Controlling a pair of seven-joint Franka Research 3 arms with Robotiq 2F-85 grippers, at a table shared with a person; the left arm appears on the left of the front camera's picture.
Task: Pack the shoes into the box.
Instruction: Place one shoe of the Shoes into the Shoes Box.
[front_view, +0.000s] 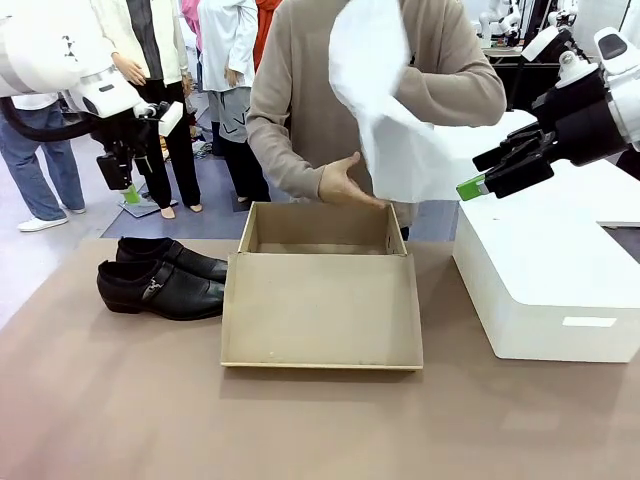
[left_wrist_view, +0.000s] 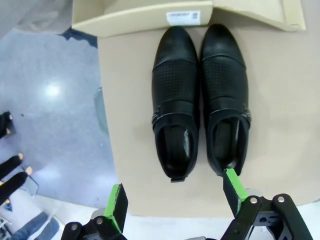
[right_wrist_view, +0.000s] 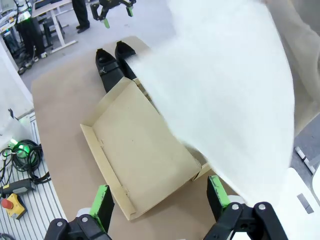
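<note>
Currently | shoes (front_view: 160, 280): pair side by side on table (front_view: 120, 410), toes just beside box (front_view: 320, 310) left wall | box: open, lid flap lying flat toward robot | left gripper (left_wrist_view: 175, 197): jaws apart, empty, above shoe heels | right gripper (right_wrist_view: 160, 200): jaws apart, empty, raised near white block (front_view: 545, 290) | person: holds white tissue paper (front_view: 385, 110) above box.

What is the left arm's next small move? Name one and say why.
Probably lower the open left gripper straight down toward the shoes. It hovers above their heel ends, jaws wide, and both shoes sit side by side on the table beside the box. The box is open, and the person holds the tissue paper lifted above it.
</note>
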